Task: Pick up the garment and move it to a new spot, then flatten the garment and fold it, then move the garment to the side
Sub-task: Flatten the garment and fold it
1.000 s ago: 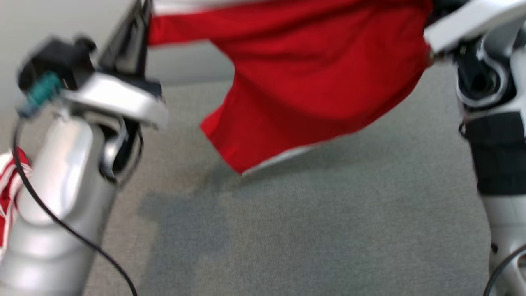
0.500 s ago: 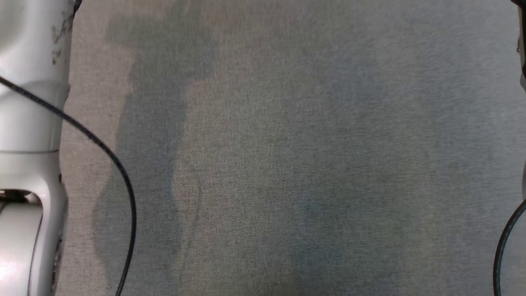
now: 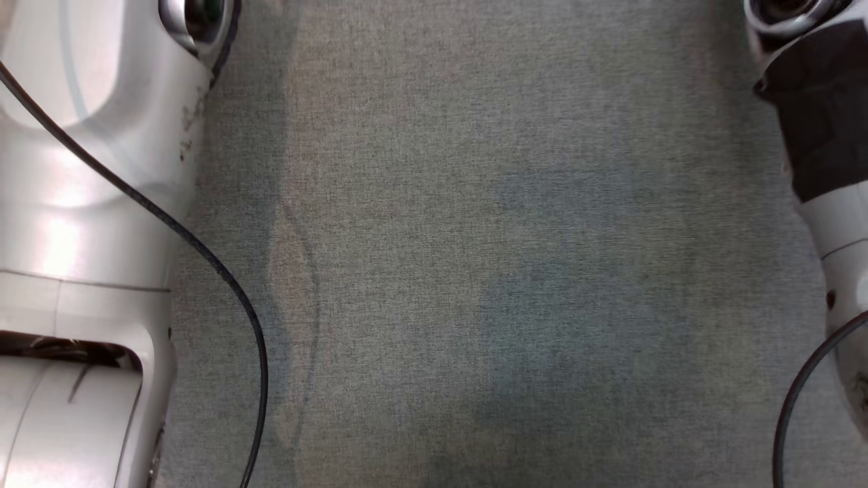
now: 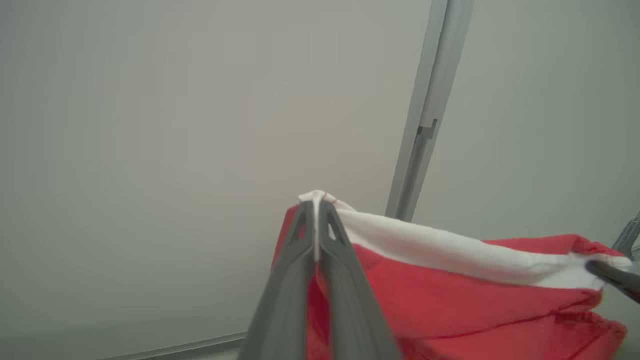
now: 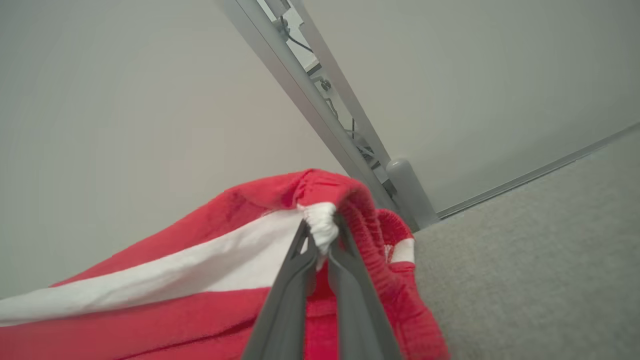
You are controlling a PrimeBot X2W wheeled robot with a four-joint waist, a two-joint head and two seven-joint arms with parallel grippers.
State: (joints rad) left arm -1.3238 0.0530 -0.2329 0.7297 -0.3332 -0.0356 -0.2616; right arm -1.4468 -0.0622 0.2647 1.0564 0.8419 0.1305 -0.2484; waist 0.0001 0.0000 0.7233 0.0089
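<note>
The garment point(image 4: 450, 305) is red with a white band, held up by both ends of the band, its red cloth sagging beneath.

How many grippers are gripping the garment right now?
2. Left gripper pinches the garment at one end of its white band; right gripper pinches the other end. Neither grip is hidden.

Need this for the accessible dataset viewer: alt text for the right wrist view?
The right pincer is shut on the bunched white stripe of a red garment, whose cloth spreads toward the lower left. Behind it stand a pale wall and a slanted metal post, with a grey surface at the lower right.
</note>
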